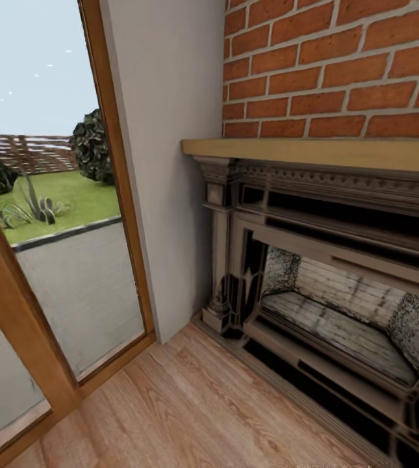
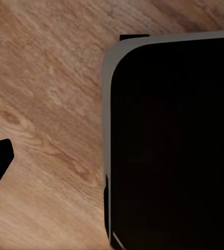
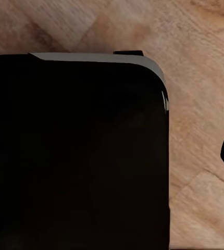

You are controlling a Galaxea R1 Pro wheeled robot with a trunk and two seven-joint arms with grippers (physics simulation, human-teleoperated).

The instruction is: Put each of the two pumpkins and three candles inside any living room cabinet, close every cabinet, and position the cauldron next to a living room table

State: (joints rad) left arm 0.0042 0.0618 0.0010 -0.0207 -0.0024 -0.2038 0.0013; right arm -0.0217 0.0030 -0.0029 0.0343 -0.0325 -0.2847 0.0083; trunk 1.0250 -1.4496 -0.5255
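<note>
Plank floor (image 1: 190,403) beside ornate fireplace (image 1: 326,273)

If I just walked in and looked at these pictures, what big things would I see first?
You'd first spot the dark, carved fireplace low on the right, with a yellow-tan mantel shelf on top and a red brick wall above it. On the left, a tall window with a wooden frame shows green grass and bushes outside. Under it all runs a light wood plank floor.
</note>
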